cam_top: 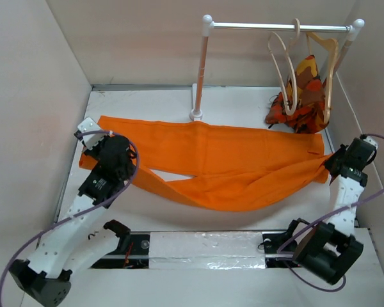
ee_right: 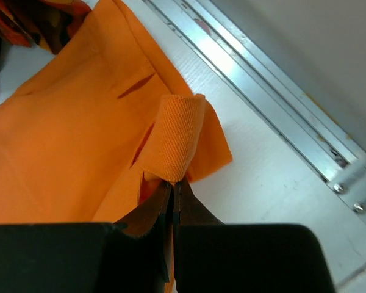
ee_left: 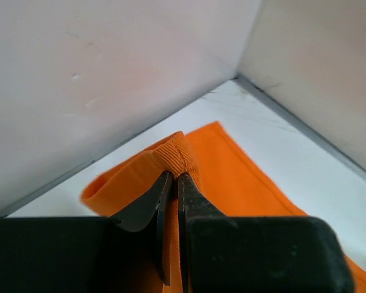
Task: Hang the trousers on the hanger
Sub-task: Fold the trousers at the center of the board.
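The bright-orange trousers [cam_top: 230,163] lie spread across the table from left to right. My left gripper [cam_top: 97,148] is shut on a fold of their left end; in the left wrist view the cloth [ee_left: 177,155] bunches between the black fingertips [ee_left: 192,195]. My right gripper [cam_top: 329,165] is shut on the trousers' right end by a pocket slit; the right wrist view shows a rolled fold [ee_right: 180,134] pinched at the tips. The thin cream hanger [cam_top: 283,67] hangs by its hook from the rail [cam_top: 278,27] at the back right.
A thicker tan wooden hanger [cam_top: 329,64] hangs right of the cream one, with a patterned orange, red and brown garment [cam_top: 304,96] under it. The rail's pinkish-brown post [cam_top: 198,83] stands behind the trousers. Walls close in on the left, back and right.
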You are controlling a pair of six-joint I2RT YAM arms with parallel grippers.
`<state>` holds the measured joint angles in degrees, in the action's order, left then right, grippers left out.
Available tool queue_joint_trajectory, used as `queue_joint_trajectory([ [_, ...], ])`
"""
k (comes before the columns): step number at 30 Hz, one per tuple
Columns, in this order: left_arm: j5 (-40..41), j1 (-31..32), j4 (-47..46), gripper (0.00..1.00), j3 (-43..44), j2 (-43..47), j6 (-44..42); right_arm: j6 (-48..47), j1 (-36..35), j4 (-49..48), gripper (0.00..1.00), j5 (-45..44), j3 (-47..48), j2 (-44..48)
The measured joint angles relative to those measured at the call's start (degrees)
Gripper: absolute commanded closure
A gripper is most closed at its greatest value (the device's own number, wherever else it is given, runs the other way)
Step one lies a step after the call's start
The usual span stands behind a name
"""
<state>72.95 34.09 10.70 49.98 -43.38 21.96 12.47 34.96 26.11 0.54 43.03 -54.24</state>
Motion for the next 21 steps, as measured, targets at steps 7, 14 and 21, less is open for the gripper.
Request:
queue_joint_trajectory([
  [7, -13.9, -24.5, -3.4, 1.0, 1.6, -11.2, -0.4, 2.7, -2.7, -5.7, 1.0, 2.7, 6.6, -10.9],
  [14, -25.2, -35.5, -0.1, 1.0, 8.2, -21.8, 6.4, 3.7, -3.5, -11.0, 1.0, 3.6, 9.1, -17.5],
  [21, -25.9, -35.8, 0.4, 1.0, 12.4, -28.3, 8.1, 5.6, -7.6, -12.5, 1.0, 3.2, 15.3, -27.4],
])
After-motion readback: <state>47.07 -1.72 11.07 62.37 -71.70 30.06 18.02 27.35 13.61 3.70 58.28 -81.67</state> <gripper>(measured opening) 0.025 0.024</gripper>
